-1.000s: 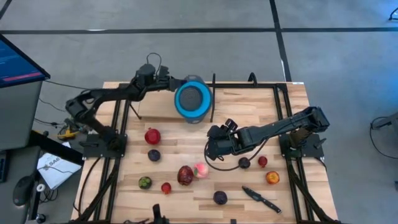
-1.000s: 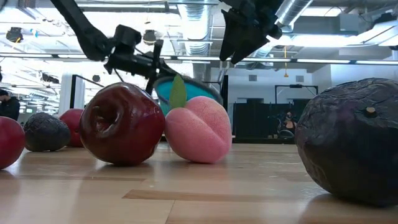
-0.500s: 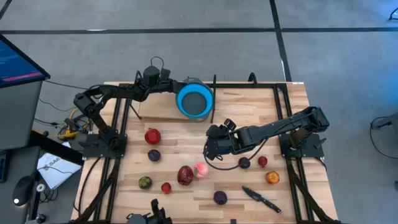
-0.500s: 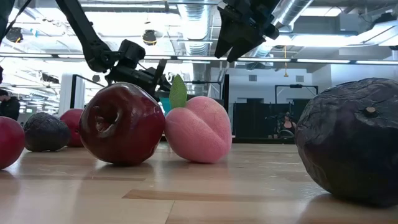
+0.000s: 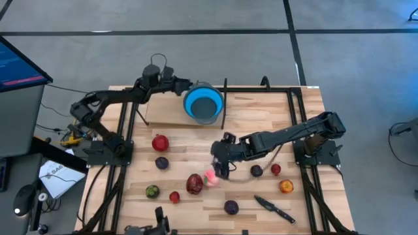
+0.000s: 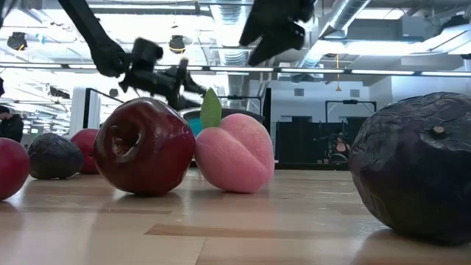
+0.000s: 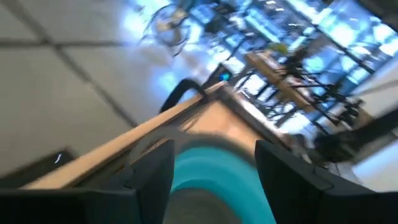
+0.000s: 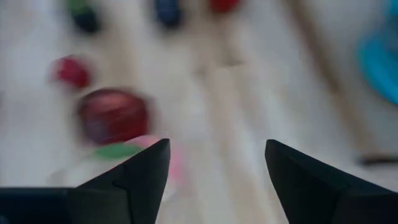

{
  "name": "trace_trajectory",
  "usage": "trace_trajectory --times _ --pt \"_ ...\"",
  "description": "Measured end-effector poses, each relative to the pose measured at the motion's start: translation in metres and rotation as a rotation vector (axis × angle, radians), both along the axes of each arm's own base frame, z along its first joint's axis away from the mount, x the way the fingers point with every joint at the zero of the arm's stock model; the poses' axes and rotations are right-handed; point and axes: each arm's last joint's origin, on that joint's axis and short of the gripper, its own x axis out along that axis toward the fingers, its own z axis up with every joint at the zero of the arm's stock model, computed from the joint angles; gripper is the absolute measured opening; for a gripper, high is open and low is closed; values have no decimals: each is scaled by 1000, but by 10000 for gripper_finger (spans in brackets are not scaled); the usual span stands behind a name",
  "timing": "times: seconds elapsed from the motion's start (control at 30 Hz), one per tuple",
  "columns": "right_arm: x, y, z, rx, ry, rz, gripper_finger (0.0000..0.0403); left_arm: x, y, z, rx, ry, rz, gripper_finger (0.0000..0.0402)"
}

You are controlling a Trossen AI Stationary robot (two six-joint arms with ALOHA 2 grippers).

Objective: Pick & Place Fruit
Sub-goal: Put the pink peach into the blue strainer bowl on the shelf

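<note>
Fruit lie scattered on the wooden table: a pink piece (image 5: 211, 178) with a green leaf next to a dark red apple (image 5: 194, 184), a red apple (image 5: 159, 142), purple pieces (image 5: 161, 163), an orange one (image 5: 286, 187) and others. My right gripper (image 5: 219, 170) hangs open just above the pink piece, on its right side. At the far edge, my left gripper (image 5: 185, 88) is open, its fingers on either side of the blue bowl's rim (image 7: 211, 162). Whether they touch the rim, I cannot tell.
The blue bowl (image 5: 202, 103) stands at the far edge on a raised board. A black-handled knife (image 5: 274, 209) lies near the front right. A big dark purple fruit (image 6: 416, 169) fills the low view's right. Black frame rails run along both sides.
My right gripper has gone toward the near edge and the pink fruit. The blue bowl, held higher a second ago beside my left gripper, has come down and now shows lower behind the fruit.
</note>
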Motion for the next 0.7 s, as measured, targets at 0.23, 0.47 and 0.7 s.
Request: trace_trajectory --times 0.23,0.47,0.7 --pt "12 18 -26 185 82 282 293 -12 -67 57 245 -53 -172 203" --pt "26 22 -66 151 185 376 383 -39 -148 63 360 -159 -312 180" --pt "39 3 -77 169 207 275 378 -62 -193 33 360 -200 -348 161"
